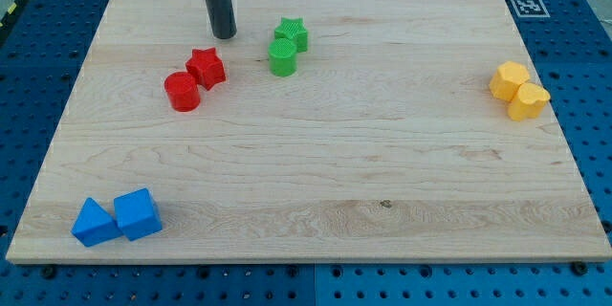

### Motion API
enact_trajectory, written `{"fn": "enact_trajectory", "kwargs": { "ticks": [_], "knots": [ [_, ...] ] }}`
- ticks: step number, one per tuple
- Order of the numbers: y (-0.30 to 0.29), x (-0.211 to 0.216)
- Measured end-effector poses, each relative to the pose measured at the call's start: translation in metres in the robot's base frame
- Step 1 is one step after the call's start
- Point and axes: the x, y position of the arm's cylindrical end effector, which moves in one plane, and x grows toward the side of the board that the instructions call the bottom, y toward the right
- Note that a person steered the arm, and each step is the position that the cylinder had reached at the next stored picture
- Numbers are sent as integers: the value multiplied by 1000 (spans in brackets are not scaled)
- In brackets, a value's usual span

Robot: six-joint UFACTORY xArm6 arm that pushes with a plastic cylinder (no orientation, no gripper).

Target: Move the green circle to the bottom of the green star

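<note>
The green star [292, 33] sits near the view's top, a little left of centre. The green circle [282, 58] touches it just below and slightly to its left. My tip [224, 34] rests on the board to the left of the green star, apart from both green blocks, and just above the red star [207, 67]. It touches no block.
A red circle [182, 92] sits against the red star's lower left. Two yellow blocks [510, 79] [528, 101] sit together at the view's right. A blue triangle [94, 223] and a blue cube [138, 214] sit at the bottom left. The wooden board [382, 153] ends in blue pegboard.
</note>
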Motion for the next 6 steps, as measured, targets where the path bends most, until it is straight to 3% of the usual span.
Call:
{"fn": "enact_trajectory", "kwargs": {
  "ticks": [4, 6],
  "knots": [
    [1, 28],
    [49, 52]
  ]
}}
